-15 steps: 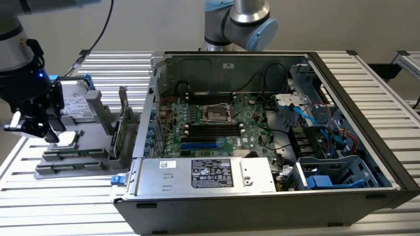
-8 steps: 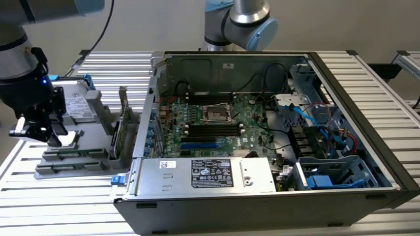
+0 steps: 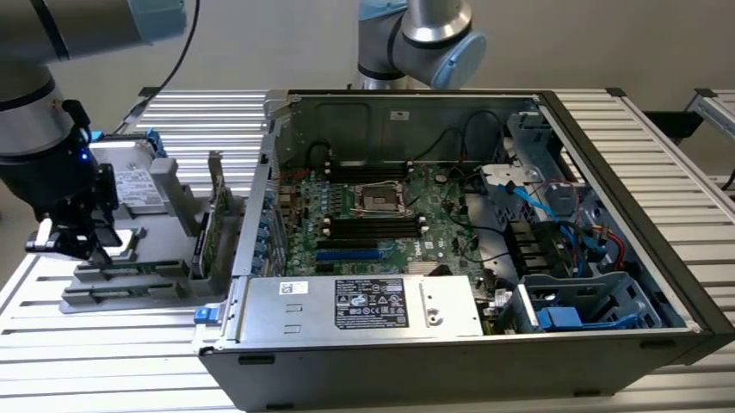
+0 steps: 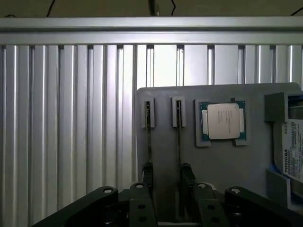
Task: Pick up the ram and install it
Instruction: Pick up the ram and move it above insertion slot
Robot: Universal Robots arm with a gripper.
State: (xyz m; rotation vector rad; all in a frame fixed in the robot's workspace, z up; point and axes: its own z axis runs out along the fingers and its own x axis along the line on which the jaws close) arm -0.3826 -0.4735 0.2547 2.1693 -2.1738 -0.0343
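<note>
Tool (image 4: pixel 166 174) spread over edge-up ram (image 4: pixel 179 139), lengthwise along tray (image 4: pixel 227 163).

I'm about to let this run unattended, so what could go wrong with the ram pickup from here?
The gripper hangs over two ram sticks standing edge-up side by side in the gray tray; it could catch the wrong one or both. The processor lies beside them and could be bumped.

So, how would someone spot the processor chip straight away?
Start at the grey parts tray on the ribbed metal table. The processor chip lies flat in its recess, between two narrow slots and a labelled hard drive. It alone is square, silver-topped, green-edged.
</note>
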